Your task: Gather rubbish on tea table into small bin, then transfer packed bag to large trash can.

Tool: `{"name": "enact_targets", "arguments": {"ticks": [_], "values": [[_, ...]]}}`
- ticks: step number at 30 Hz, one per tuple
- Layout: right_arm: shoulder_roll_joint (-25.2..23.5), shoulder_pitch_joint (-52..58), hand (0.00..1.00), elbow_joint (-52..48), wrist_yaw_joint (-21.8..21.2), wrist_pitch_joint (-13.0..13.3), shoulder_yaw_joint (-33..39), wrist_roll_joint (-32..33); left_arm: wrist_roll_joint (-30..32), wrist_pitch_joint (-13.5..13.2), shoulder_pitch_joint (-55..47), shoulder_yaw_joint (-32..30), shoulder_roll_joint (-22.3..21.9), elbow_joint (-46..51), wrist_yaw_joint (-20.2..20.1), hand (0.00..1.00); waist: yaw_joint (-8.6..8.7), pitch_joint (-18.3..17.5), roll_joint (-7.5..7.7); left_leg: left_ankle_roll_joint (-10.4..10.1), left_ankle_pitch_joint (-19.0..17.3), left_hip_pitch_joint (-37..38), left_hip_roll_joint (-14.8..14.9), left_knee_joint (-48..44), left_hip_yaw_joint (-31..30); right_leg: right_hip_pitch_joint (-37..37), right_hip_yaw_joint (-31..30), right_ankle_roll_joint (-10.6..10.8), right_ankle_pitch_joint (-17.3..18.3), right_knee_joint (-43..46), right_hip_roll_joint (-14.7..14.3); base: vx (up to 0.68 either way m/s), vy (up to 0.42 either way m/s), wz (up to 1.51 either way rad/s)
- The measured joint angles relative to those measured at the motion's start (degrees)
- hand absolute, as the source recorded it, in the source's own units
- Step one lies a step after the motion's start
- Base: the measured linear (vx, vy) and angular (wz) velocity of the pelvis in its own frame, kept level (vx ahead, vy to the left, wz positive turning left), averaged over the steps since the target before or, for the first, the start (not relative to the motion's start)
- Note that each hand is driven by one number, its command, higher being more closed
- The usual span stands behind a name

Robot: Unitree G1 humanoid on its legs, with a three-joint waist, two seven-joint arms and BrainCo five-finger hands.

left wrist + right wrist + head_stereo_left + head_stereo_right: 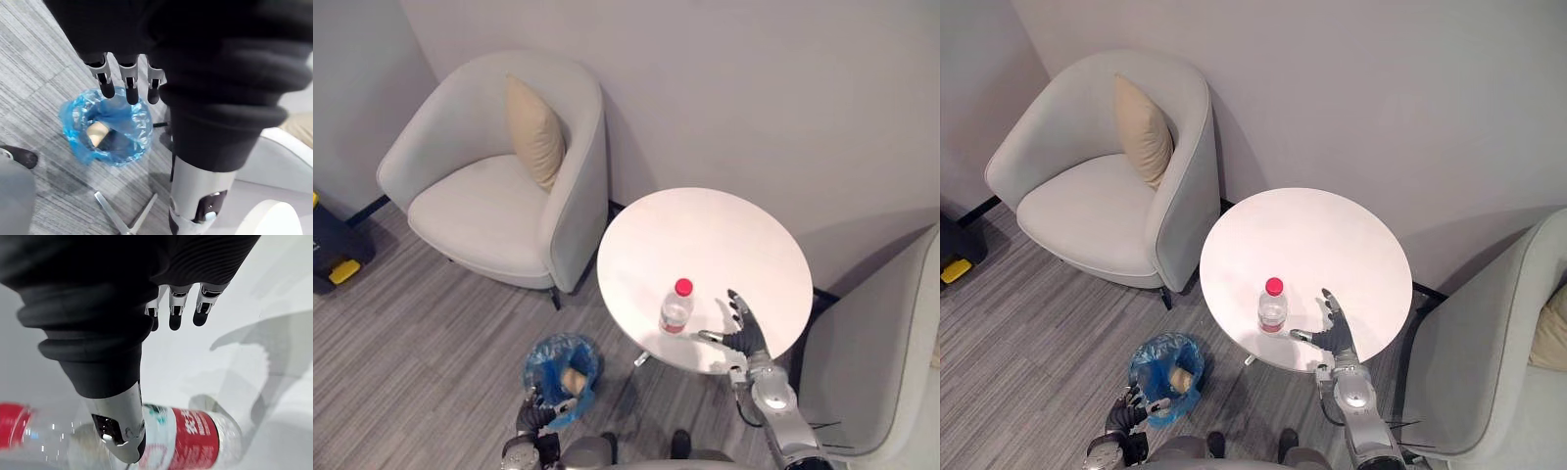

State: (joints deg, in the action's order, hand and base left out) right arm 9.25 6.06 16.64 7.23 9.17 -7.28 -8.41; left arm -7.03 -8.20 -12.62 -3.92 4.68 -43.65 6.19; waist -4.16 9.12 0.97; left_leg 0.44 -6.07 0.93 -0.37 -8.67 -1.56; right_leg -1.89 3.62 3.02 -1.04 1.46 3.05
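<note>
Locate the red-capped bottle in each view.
Left eye view: bottle upright on the white table, left of the right hand.
Right eye view: same spot.
Right wrist view: just beyond the thumb.
Left wrist view: aimed at the blue-bagged bin instead.
Shared landmark: the white table.

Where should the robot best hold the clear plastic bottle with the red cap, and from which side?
Probably around its round middle, below the red cap, from the robot's right: the clear plastic bottle stands upright on the round white table, with the open right hand beside it there.
</note>
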Motion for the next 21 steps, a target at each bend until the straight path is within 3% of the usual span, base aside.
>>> {"name": "enact_targets", "arguments": {"ticks": [11, 15, 17, 19, 20, 21], "values": [[1.2, -3.9, 0.0, 3.5, 0.3, 0.6, -4.9, -1.8, 0.5, -0.6, 0.2, 2.0, 0.7, -0.4, 0.0, 0.0, 0.11, 0.0, -0.03, -1.0, 3.5, 0.3, -0.5, 4.9, -2.1, 0.2, 1.5, 0.0, -1.6, -2.1, 0.7, -0.08, -0.021, 0.09], [0.8, -9.6, 0.0, 9.2, 2.8, 0.4, -4.8, -1.6, 0.4, -1.3, 0.2, 1.7, 0.9, -0.2, 0.1, 0.0, -0.21, 0.5, -0.28, -1.2, 4.4, -2.7, -0.8, 4.7, -3.8, 1.9, 3.3, -0.1, -2.3, -2.7, 1.0, -0.04, -0.003, 0.21], [0.5, -13.0, 0.0, 10.7, 3.8, 0.4, -4.5, -1.1, 0.4, -1.3, 0.3, 1.7, 1.2, 0.0, 0.2, 0.0, -0.67, 1.5, -0.71, -1.2, 4.7, -3.3, -0.9, 4.6, -4.1, 2.4, 3.7, 0.0, -2.7, -2.8, 1.0, -0.04, -0.01, 0.15], [0.3, -20.2, 0.0, 14.7, 5.8, 0.3, -3.5, -0.5, 0.0, -1.3, 0.2, 1.9, 1.1, 0.1, 0.3, 0.0, -2.76, 4.0, -1.97, -1.1, 5.1, -5.0, -1.0, 3.6, -5.1, 3.5, 4.4, -0.3, -2.9, -2.5, 1.0, -0.03, -0.009, 0.18], [0.2, -21.8, 0.0, 15.4, 6.5, 0.3, -3.2, -0.4, -0.2, -1.3, 0.2, 1.9, 1.0, 0.3, 0.3, 0.0, -3.01, 4.5, -2.12, -1.1, 5.3, -5.5, -1.0, 3.6, -5.3, 4.0, 4.6, -0.4, -3.0, -2.4, 1.0, -0.02, -0.017, 0.27], [0.2, -25.5, 1.0, 16.8, 7.4, 0.3, -2.4, 0.2, -0.2, -1.3, 0.3, 2.0, 0.9, 0.7, 0.3, 0.0, -2.97, 6.1, -2.65, -1.0, 5.8, -6.4, -1.2, 3.5, -6.4, 4.5, 5.6, -0.5, -3.0, -2.2, 1.0, -0.02, -0.018, 0.26]]}}
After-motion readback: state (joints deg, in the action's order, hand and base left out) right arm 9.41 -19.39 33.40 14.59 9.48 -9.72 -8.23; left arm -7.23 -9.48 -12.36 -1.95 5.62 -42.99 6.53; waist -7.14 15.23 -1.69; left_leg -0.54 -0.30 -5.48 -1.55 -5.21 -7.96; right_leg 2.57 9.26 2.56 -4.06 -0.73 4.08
